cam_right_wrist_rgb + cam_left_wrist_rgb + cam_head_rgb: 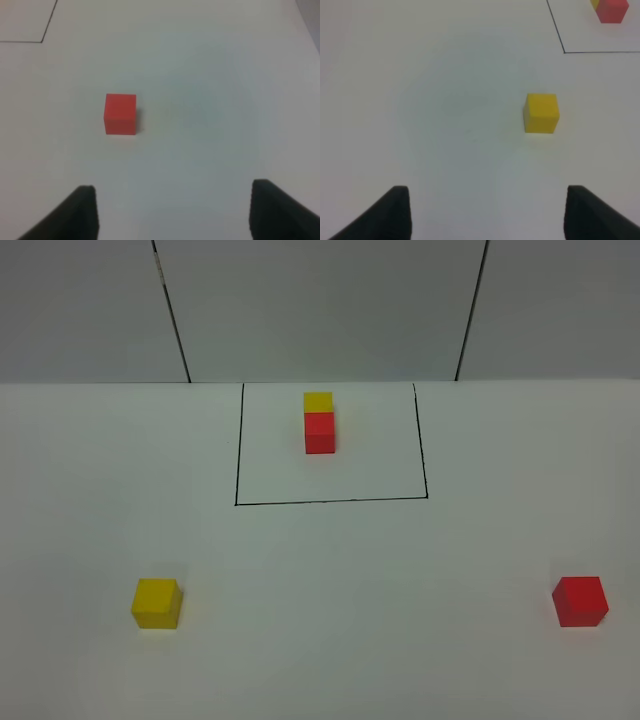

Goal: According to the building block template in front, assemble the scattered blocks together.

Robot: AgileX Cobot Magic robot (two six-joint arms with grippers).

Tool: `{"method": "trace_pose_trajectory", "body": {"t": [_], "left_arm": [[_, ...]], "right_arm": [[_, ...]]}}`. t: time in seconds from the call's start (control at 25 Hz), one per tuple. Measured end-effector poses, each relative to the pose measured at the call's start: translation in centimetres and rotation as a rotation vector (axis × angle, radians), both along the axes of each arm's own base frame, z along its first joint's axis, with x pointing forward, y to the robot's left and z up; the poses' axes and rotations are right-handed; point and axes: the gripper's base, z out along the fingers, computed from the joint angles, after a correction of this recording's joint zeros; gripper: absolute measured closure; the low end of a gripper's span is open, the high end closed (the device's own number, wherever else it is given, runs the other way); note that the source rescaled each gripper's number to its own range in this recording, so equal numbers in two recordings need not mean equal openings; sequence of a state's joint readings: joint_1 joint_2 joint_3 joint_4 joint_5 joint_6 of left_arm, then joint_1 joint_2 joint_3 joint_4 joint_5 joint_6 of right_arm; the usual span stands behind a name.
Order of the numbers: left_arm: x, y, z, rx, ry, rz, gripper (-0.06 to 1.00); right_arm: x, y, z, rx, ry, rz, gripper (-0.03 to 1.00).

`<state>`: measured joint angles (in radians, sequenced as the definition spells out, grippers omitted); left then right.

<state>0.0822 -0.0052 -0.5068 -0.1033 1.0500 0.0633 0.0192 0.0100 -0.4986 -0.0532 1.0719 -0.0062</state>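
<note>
White table (320, 660) fills our view, with a black-line rectangle (330, 501) at its far middle. We see the left gripper (487, 215) and right gripper (172, 215) each spread wide, holding nothing. Inside the rectangle sits the building block template (320, 425), yellow touching red. The loose yellow cube (157, 603) lies near-left, the loose red cube (580, 601) near-right, well apart, each ahead of its own gripper, untouched

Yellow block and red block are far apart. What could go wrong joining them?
The yellow block sits off-centre ahead of the open left gripper, so a finger might knock it away. Joined the wrong way round, it and the red block would not match the framed pair, yellow behind red.
</note>
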Motion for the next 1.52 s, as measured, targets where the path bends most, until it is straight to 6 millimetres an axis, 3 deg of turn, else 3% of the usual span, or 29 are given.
{"method": "trace_pose_trajectory", "body": {"t": [0.56,0.76,0.92,1.16,1.36,1.52], "left_arm": [[0.2,0.0,0.0,0.001,0.009,0.001,0.46],[1.9,0.2,0.7,-0.009,0.079,0.002,0.36],[5.2,0.4,2.0,-0.023,0.186,0.005,0.23],[12.5,1.0,2.2,-0.051,0.453,0.009,0.2],[19.4,0.4,0.5,-0.1,0.675,-0.038,0.2],[23.9,-2.4,-1.4,-0.048,0.805,-0.157,0.19]], "right_arm": [[0.0,0.0,0.0,0.0,0.0,0.0,0.62],[0.0,0.0,0.0,0.0,0.0,0.0,0.62],[0.0,0.0,0.0,0.0,-0.001,0.0,0.62],[0.0,0.0,0.0,0.0,-0.001,0.0,0.62],[0.0,0.0,0.0,0.0,-0.001,0.0,0.62],[0.0,0.0,0.0,0.0,-0.001,0.0,0.62]]}}
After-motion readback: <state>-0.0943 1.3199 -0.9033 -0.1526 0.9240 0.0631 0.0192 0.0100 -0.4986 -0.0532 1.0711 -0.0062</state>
